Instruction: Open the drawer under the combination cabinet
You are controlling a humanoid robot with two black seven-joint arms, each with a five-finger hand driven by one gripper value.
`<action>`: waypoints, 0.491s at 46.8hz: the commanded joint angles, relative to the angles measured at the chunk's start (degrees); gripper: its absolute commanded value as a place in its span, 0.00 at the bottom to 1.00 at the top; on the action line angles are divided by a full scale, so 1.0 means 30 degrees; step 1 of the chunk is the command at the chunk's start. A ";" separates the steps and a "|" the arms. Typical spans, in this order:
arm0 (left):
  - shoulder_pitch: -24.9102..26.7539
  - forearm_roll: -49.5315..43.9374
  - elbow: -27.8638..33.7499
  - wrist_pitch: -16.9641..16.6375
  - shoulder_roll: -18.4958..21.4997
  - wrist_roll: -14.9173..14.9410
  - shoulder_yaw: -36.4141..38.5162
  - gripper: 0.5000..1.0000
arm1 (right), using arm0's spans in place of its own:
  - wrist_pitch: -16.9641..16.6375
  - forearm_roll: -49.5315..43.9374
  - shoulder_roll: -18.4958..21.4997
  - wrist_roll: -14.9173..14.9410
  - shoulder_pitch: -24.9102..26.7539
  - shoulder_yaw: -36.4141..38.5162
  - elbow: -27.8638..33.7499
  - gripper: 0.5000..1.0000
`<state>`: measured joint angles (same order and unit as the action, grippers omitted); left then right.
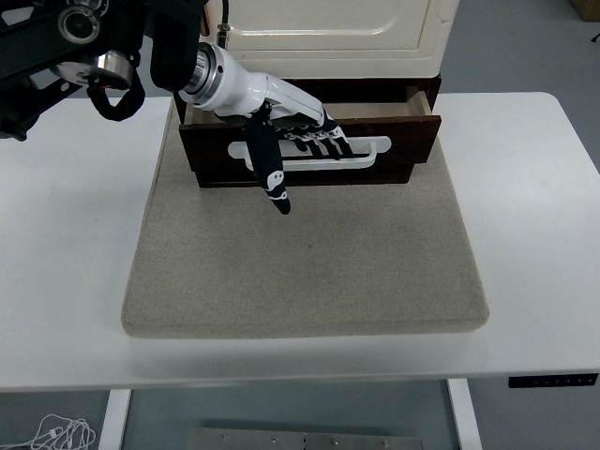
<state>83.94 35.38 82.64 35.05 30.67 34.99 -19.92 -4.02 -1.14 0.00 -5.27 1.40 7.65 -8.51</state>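
- Left hand (286, 131) comes in from the upper left, its four fingers (319, 142) hooked into the white handle (361, 150) on the drawer front while the thumb hangs straight down in front of the wood. I read that as hooked on the handle, not clamped, though the fingertips are hard to make out against the slot.
- Nearest to me, the white table (66, 281) carries a grey mat (309, 262), bare across its near half.
- At the mat's far edge sits the dark wooden drawer (412, 141), pulled a little way out of its housing; the right corner stands about as far forward as the left, so it looks straight.
- I judge the drawer stiff and fairly light, but a crooked pull could make it bind. The handle is rigid and smooth; taking it nearer its middle should keep the pull even.
- Above and behind it stands the cream cabinet (328, 23).
- My right arm is out of view.
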 commanded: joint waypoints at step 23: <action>0.0027 -0.0748 -0.0389 -0.0017 -0.0085 0.0002 -0.1505 1.00 | -0.0008 0.0000 0.0000 -0.0001 0.0002 0.0000 -0.0006 0.85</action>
<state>83.97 34.09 81.47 35.00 30.49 35.00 -23.64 -4.01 -1.14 0.00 -5.27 1.40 7.65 -8.52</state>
